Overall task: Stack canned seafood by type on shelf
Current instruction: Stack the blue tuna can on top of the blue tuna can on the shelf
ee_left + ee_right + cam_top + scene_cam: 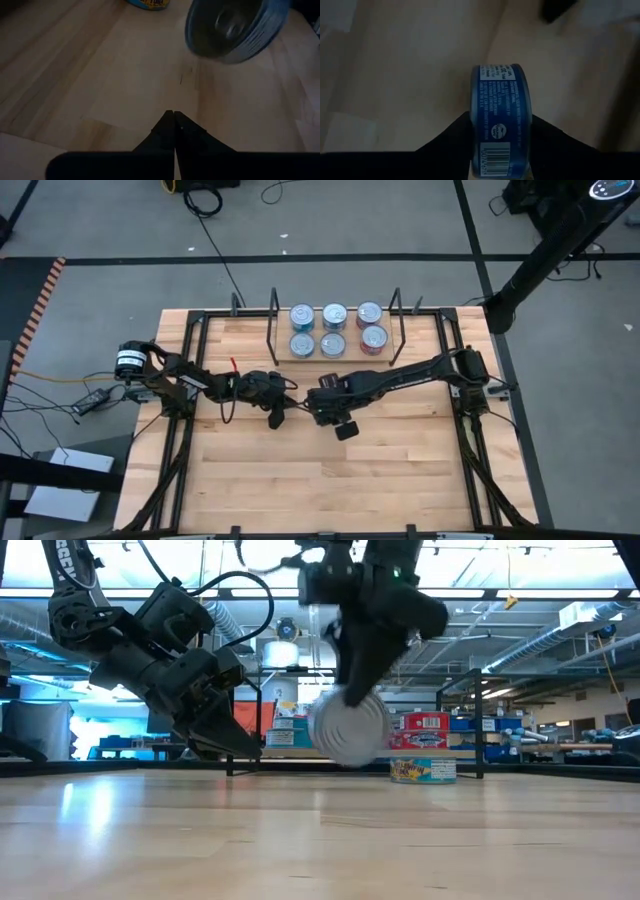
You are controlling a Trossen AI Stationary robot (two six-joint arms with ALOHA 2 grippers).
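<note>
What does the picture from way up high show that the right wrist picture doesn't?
Only the high view shows six flat round silver-lidded tins in two rows on the light wooden shelf board between thin black wire uprights, plus the left gripper, fingers shut, resting mid-table. Only the right wrist view shows the blue side label and barcode of the flat round tin held on edge between the right gripper's fingers. Both show the light wooden table and the right gripper.
</note>
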